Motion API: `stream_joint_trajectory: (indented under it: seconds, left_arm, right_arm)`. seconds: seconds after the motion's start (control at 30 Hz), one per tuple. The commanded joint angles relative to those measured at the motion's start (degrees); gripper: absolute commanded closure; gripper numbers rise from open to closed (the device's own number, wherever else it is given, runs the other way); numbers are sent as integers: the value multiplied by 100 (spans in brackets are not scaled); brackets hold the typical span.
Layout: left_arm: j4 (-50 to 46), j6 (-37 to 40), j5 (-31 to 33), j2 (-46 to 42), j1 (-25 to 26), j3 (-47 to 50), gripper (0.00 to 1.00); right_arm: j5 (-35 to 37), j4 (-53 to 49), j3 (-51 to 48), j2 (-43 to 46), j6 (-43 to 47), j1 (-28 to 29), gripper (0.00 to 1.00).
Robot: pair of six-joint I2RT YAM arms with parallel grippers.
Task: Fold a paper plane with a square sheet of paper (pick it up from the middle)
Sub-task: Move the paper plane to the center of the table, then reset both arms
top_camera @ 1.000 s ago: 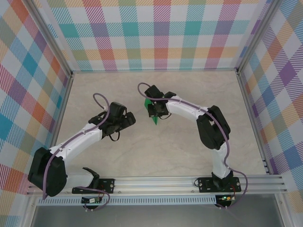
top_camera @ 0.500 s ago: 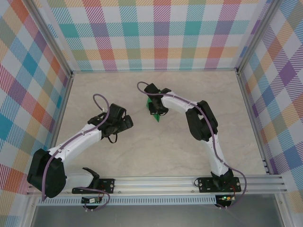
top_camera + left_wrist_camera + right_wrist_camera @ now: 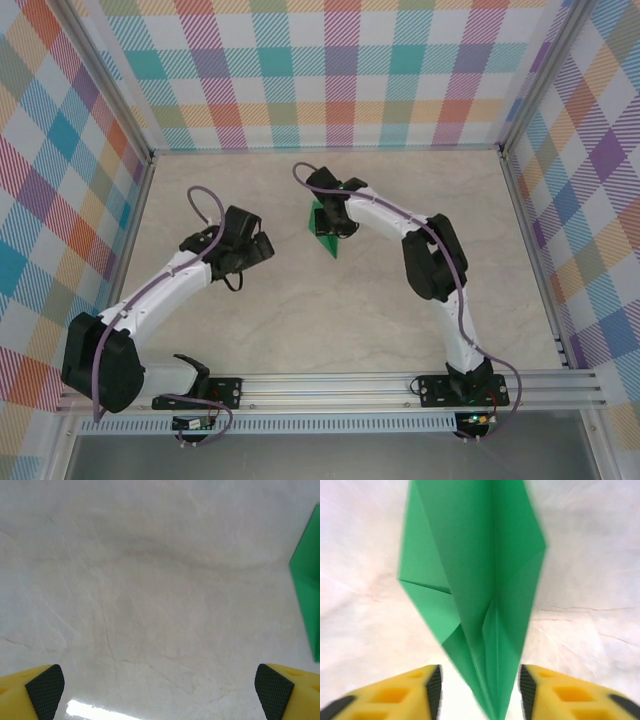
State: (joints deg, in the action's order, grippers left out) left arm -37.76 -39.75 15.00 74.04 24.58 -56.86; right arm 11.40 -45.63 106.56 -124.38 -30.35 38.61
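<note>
Upper centre of the overhead frame, green paper plane (image 3: 329, 246) flat on the marbled table (image 3: 380, 300), right gripper (image 3: 331, 217) above it, fingers parted either side of its narrow end without touching, left gripper (image 3: 262, 247) mid-left, spread wide over bare tabletop, paper well apart to its right

No lettering, label, brand mark, number or sign can be read in any view at this moment. The checked walls (image 3: 340, 70) carry coloured pattern alone (no words among the squares).
</note>
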Motion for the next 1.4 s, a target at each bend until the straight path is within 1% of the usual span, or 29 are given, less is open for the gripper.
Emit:
stream_joint_trajectory:
  seconds: [0.0,0.07,0.13,0.27,0.37,0.5,0.53,0.57,0.63,0.73,0.83,0.97,1.07,1.2,1.27,1.37]
  left_arm:
    - [-369,377,552,39,-238,-588,0]
    - [-399,606,869,41,-316,-799,0]
    - [-345,912,1249,58,-378,-915,0]
    - [72,1469,1834,1,-570,-729,0]
    - [521,1725,2284,-85,-710,-339,0]
    - [1181,1778,3041,-213,-903,304,0]
    - [1467,1894,3142,-248,-926,512,0]
    - [2025,2183,3221,-324,-918,861,0]
    - [3133,2583,3265,-469,-928,1548,0]
    - [4133,3038,3013,-592,-1001,2258,0]
    - [4912,3289,2544,-600,-1196,2721,0]
    - [6331,3601,1605,-461,-1464,3330,0]
    - [7261,3739,1001,-212,-1633,3612,0]
    - [8047,3874,372,287,-1796,3665,0]
    - [8096,3933,158,523,-1845,3572,0]
    - [8303,4031,-135,791,-1847,3563,0]
  right_arm:
    - [155,-75,-70,1146,-66,-44,39]
    - [382,12,-378,1620,-85,-114,29]
    - [693,155,-774,2124,-60,-238,21]
    - [1818,690,-1959,3175,252,-573,0]
    - [2311,1240,-3001,3932,512,-993,0]
    - [2847,2214,-4513,4755,905,-1554,0]
    - [2885,2494,-4873,4930,980,-1664,0]
    - [3057,2867,-5314,5143,1082,-1800,0]
    - [3076,3413,-5987,5492,1258,-2030,0]
    - [3117,3993,-6705,5724,1451,-2335,0]
    - [3063,4697,-7264,5693,1687,-2532,0]
    - [2445,5967,-7830,5452,2297,-2684,0]
    - [1995,6782,-8105,5224,2579,-2846,0]
    - [1252,7731,-8394,5012,2801,-3056,0]
    - [831,8076,-8495,4978,2823,-3172,0]
    - [495,8131,-8452,4843,2895,-3270,0]
